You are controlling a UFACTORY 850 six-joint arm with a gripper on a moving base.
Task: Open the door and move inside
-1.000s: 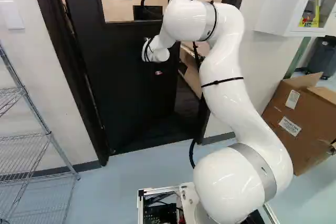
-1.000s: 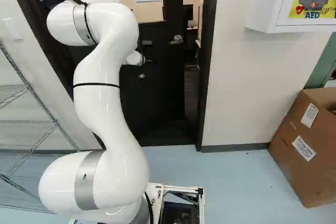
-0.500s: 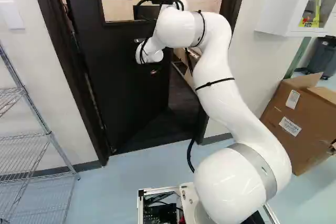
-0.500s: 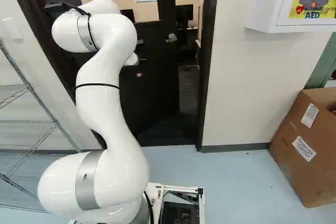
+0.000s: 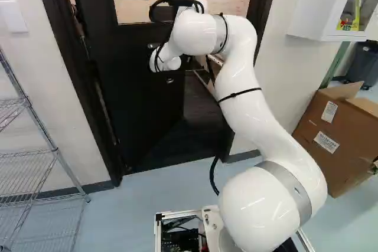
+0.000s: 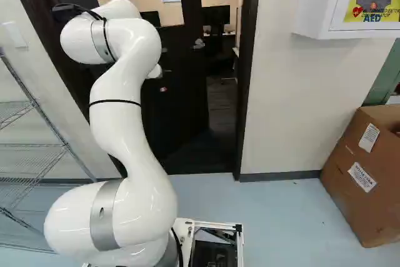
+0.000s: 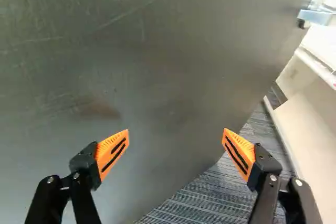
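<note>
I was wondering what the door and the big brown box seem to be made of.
The door looks like dark metal, possibly painted, going by its dull sheen and fine scratches. The box looks like matte cardboard, given its brown folded flaps.

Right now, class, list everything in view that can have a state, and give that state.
Door: partly open, swung into the room beyond.
Arm: bent, reaching toward the door.
Claw: open, nothing gripped.
Cardboard box: top flaps open.
Monitor beyond the doorway: screen dark.
</note>
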